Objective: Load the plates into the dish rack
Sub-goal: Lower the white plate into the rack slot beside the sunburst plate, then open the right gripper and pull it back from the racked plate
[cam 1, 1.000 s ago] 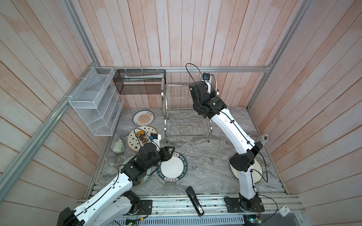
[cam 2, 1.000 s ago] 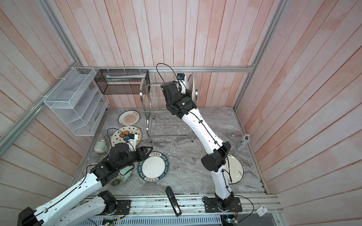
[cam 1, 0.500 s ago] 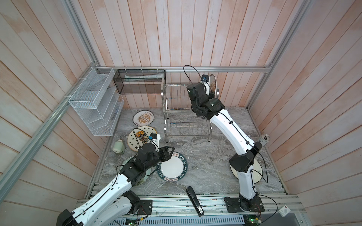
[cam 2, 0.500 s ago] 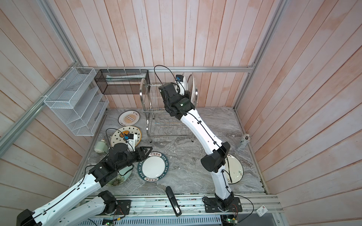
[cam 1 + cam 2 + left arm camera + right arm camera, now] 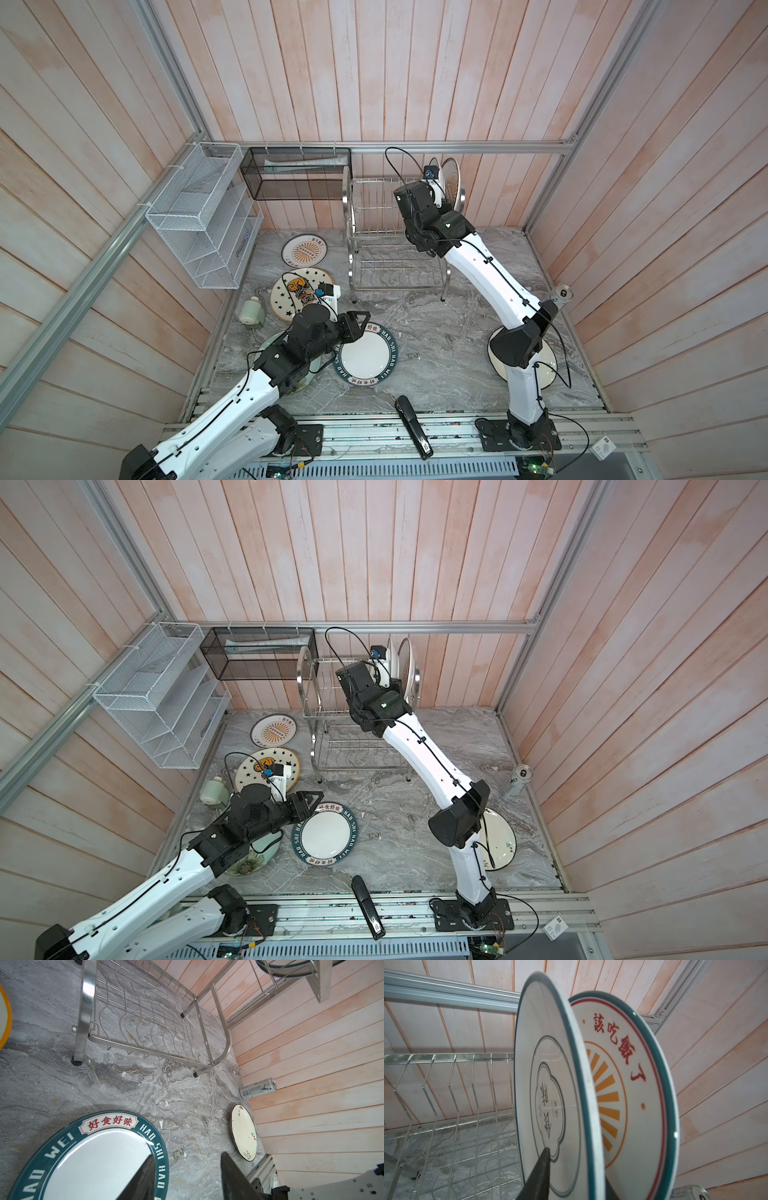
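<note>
Seven plates are showing in all. Two are standing upright at the right end of the upper tier of the single dish rack (image 5: 347, 216): a teal-edged plate (image 5: 550, 1084) turning its back to the right wrist camera, and just behind it a sunburst plate (image 5: 623, 1088) with red lettering. The right gripper (image 5: 577, 1167) is straddling the teal-edged plate's rim, one finger on each face; whether it is pinching or loose I cannot tell. Five plates are lying flat on the marble table (image 5: 436, 324): a second sunburst plate (image 5: 304, 250) left of the rack, a star plate (image 5: 293, 291) nearer the front, a teal lettered plate (image 5: 365, 357), a pale green plate (image 5: 264, 845) partly under the left arm, and a floral plate (image 5: 244, 1132) partly under the right arm. The left gripper (image 5: 188, 1154) is holding its jaws apart and empty, one finger over the lettered plate's rim, one over bare table. One white mesh organizer (image 5: 203, 220) and one black mesh basket (image 5: 297, 178) are hanging on the walls; one can (image 5: 516, 780), one pale bottle (image 5: 251, 313) and one black handheld device (image 5: 411, 426) are sitting around the edges.
</note>
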You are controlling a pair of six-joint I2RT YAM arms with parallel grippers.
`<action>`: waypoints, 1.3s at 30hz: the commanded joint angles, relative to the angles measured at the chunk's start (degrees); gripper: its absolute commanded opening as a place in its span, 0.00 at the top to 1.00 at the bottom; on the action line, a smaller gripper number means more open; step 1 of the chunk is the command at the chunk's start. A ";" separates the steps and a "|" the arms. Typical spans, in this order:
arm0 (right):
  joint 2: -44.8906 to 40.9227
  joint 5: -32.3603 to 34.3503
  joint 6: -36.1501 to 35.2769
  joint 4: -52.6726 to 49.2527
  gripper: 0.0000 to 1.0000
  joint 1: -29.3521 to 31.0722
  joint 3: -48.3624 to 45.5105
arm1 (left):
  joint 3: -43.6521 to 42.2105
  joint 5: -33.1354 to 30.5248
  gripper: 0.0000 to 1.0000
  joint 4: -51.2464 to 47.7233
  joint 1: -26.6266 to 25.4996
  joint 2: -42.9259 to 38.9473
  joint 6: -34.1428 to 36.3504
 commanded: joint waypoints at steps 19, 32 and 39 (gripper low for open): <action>-6.21 -2.81 -9.45 9.86 0.44 0.21 -0.75 | 0.96 0.20 0.48 0.55 0.02 0.07 0.85; -24.30 -17.43 -14.38 29.30 0.42 0.46 -23.77 | 1.56 -0.46 0.48 -0.27 0.02 0.55 0.89; -39.74 -27.61 -15.64 39.49 0.37 0.37 -41.97 | 3.41 -1.60 0.48 0.04 0.04 1.57 1.95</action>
